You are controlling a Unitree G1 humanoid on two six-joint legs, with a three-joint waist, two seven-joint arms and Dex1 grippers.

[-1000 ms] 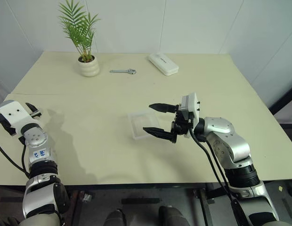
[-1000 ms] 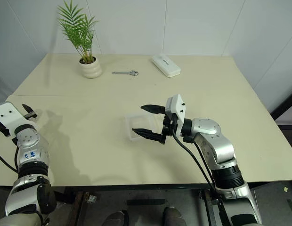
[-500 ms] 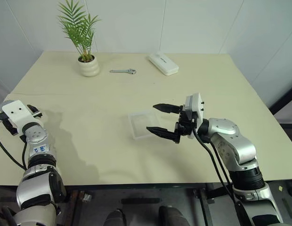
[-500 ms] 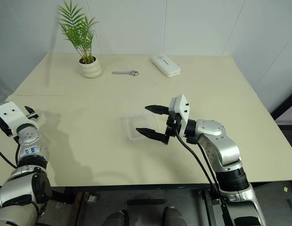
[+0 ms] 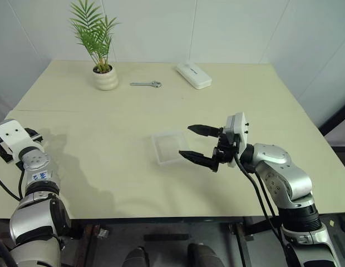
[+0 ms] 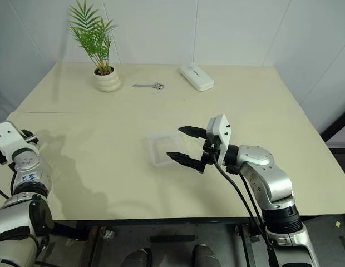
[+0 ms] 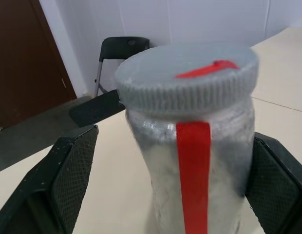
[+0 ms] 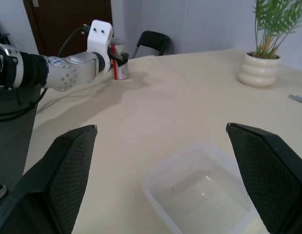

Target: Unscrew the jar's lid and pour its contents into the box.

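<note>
The jar (image 7: 190, 161) is translucent grey with a red stripe and stands upright near the table's left edge. Its grey ribbed lid (image 7: 185, 78), marked red on top, is screwed on. The contents cannot be made out through the wall. My left gripper (image 5: 33, 134) is open around the jar. One finger (image 7: 277, 180) is against the jar's side and the other finger (image 7: 68, 170) stands a little off it. The right wrist view also shows the jar (image 8: 121, 68) in front of the left gripper (image 8: 117, 57). My right gripper (image 5: 187, 142) hangs open and empty above the right edge of the clear box (image 5: 168, 147).
A cream plant pot (image 5: 105, 78), a small wrench (image 5: 146, 84) and a white oblong case (image 5: 193, 75) lie along the table's far side. A black chair (image 7: 122, 48) stands on the floor beyond the table's left edge (image 5: 5, 119).
My left hand has shifted a little to the left, toward the table's edge. The right gripper has drifted slightly to the right and stays open.
</note>
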